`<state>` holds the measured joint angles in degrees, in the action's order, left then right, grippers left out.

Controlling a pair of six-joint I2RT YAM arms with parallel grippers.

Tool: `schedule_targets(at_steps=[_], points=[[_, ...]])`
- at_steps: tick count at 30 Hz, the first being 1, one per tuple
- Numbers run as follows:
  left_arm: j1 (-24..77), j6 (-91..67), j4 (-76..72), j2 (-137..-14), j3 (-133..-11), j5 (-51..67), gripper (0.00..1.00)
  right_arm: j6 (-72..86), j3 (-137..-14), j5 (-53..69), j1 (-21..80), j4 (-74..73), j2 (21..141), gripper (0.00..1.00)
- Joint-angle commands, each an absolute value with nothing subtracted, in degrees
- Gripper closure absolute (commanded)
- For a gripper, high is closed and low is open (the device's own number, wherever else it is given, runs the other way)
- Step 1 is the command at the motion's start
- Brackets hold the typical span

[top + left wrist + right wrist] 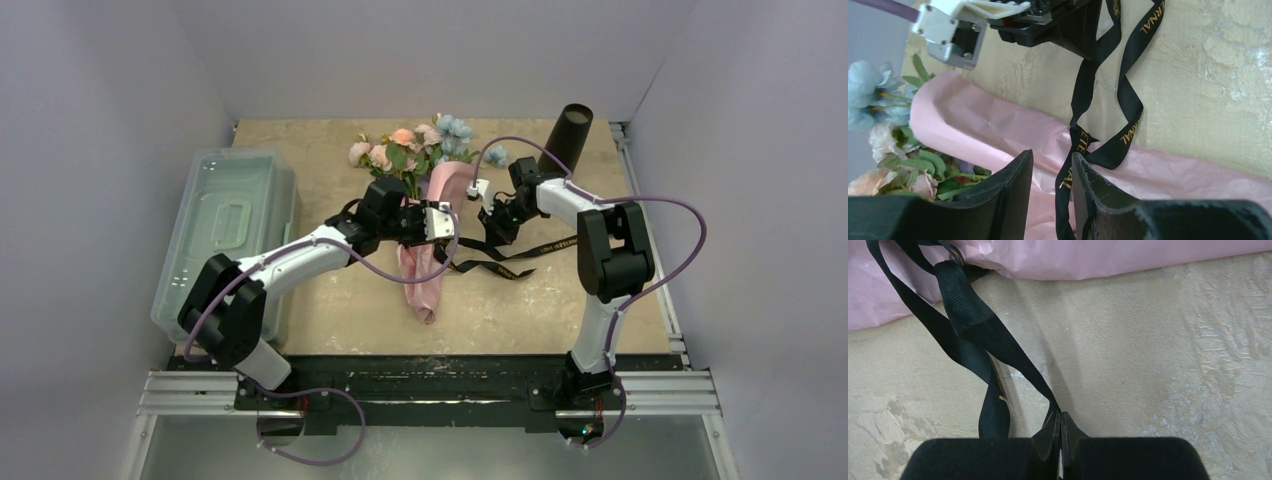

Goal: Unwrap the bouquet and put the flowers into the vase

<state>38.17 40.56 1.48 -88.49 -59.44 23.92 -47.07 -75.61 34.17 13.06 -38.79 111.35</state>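
Observation:
The bouquet lies mid-table, its pink paper loosened and its flowers pointing to the far side. A black gold-lettered ribbon trails off to the right of the paper. My left gripper hovers over the wrap, open. In the left wrist view a ribbon strand hangs loose between the parted fingers, over the pink paper. My right gripper is shut on the ribbon just right of the wrap. The black vase stands at the far right.
A clear lidded plastic bin fills the left side of the table. White walls close in on three sides. My right arm's elbow stands near the vase. Purple cables loop from both arms.

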Motion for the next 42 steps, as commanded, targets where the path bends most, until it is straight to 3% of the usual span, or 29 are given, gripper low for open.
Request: schedule_targets(at_steps=[1,10,13,17,29,30,33,35,39,42], points=[[39.1,45.8,4.8,-93.6,-64.0,26.4,0.65,-46.4,-77.3,36.1,12.8,-39.0,108.3,1.0],[39.3,48.8,9.7,-99.8,-68.5,25.0,0.7,-46.2,-77.2,35.9,12.8,-38.8,108.3,1.0],[39.3,49.2,12.1,-100.5,-69.9,25.0,0.79,-46.2,-77.2,35.8,12.7,-38.6,108.5,1.0],[39.3,47.4,10.5,-98.4,-69.7,26.6,1.0,-45.9,-77.5,35.8,12.7,-38.5,108.7,1.0],[38.7,38.4,1.0,-88.9,-64.6,29.7,1.0,-45.9,-77.0,34.8,12.7,-38.3,109.0,1.0],[38.7,38.3,0.9,-88.5,-63.9,29.7,1.0,-46.1,-77.0,35.0,12.7,-38.5,108.7,0.97],[38.7,38.9,0.9,-88.0,-62.2,30.6,1.0,-46.7,-77.6,38.4,12.4,-40.0,107.2,0.58],[38.8,38.9,0.9,-88.0,-61.5,30.9,1.0,-46.8,-77.7,40.9,12.0,-40.2,105.5,0.44],[38.8,38.8,-1.2,-88.2,-61.2,30.8,1.0,-47.9,-77.5,45.1,11.6,-39.5,101.5,0.32],[38.8,39.0,-1.2,-88.1,-61.2,31.0,1.0,-47.8,-77.5,48.0,11.6,-38.2,99.0,0.28]])
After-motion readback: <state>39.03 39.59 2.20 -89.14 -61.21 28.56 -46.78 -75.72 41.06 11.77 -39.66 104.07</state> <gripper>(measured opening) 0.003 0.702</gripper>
